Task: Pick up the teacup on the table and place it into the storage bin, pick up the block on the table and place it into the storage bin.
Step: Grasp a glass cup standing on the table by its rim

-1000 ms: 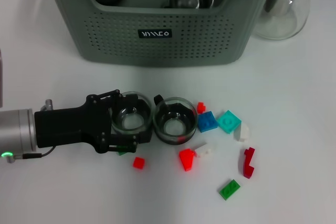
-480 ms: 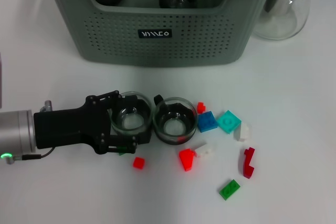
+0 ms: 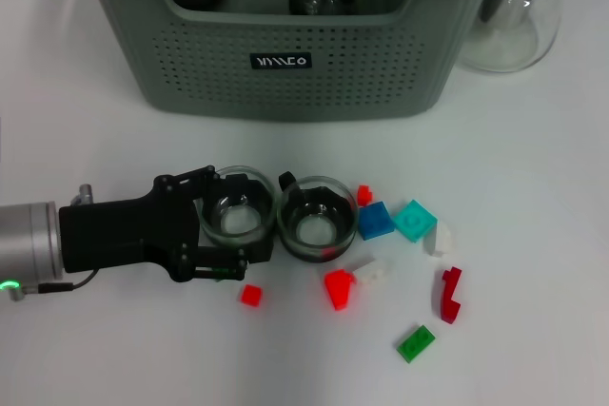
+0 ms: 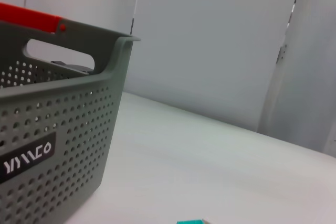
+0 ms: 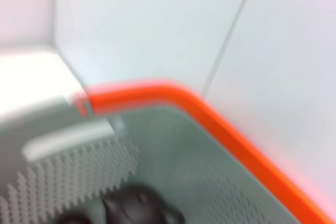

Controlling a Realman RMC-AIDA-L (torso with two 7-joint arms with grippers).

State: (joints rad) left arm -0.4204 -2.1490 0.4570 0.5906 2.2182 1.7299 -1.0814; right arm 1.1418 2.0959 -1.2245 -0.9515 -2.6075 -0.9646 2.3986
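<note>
Between left end effector point(image 3: 238, 219) fingers, teacup point(image 3: 236, 212)

The basket point(image 3: 285, 54) is grey-green with rows of small punched holes and a black label point(image 3: 281, 62) lettered in white; the right wrist view shows an orange band along its rim. On the white table point(image 3: 533, 159) lie red point(image 3: 338, 288), blue point(image 3: 375, 221), teal point(image 3: 415, 220), white point(image 3: 439, 239) and green point(image 3: 416, 342) blocks beside two clear glass cups point(image 3: 316, 219) with dark handles. The left tool point(image 3: 224, 225) is black on a silver arm.
</note>
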